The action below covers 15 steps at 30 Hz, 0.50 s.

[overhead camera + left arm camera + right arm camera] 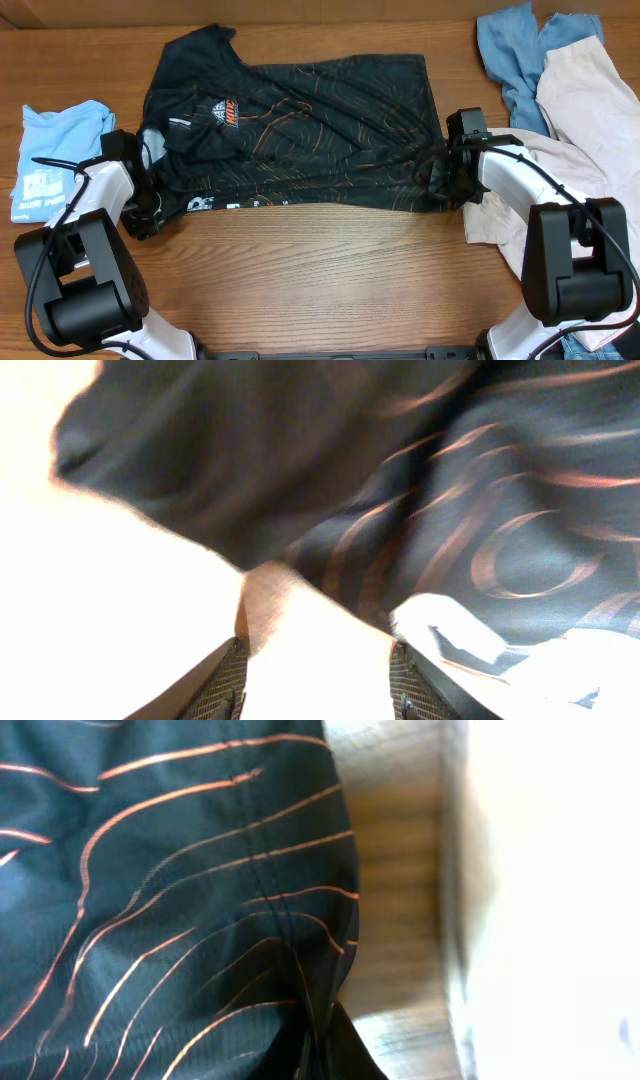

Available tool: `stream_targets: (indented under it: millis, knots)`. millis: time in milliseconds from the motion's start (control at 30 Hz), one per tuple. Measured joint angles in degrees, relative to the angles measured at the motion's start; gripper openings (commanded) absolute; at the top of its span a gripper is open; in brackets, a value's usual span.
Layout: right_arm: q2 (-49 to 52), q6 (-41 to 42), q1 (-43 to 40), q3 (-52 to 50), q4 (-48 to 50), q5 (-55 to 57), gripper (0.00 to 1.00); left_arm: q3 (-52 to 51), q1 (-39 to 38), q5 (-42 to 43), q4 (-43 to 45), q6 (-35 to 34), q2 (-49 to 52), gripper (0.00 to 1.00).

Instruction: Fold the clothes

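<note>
black shirt [300,120] lies spread on the surface [320,270], long axis from arm to arm. your left end effector [315,690] stands part open at its lettered corner; right end effector [445,170] at the opposite edge, grip unclear.

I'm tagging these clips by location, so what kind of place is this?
Probably a robotics lab bench rather than a home: two robot arms stand at a wood table, a black shirt is spread between them, and other clothes lie heaped at the sides.
</note>
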Motion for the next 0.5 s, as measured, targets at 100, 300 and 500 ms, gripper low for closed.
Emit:
stream_targets:
  millis: [100,300,500]
  knots:
    - [-0.1,2.3,0.0,0.1,-3.6,1.2,0.04,0.0,0.0,-1.2,-1.4,-0.8,0.0,0.42]
    - [-0.2,5.6,0.0,0.1,-8.1,4.0,0.04,0.0,0.0,-5.3,-4.9,-3.1,0.1,0.39]
    - [-0.2,6.0,0.0,0.0,-8.1,5.2,0.04,0.0,0.0,-3.4,-2.6,-3.1,0.2,0.47]
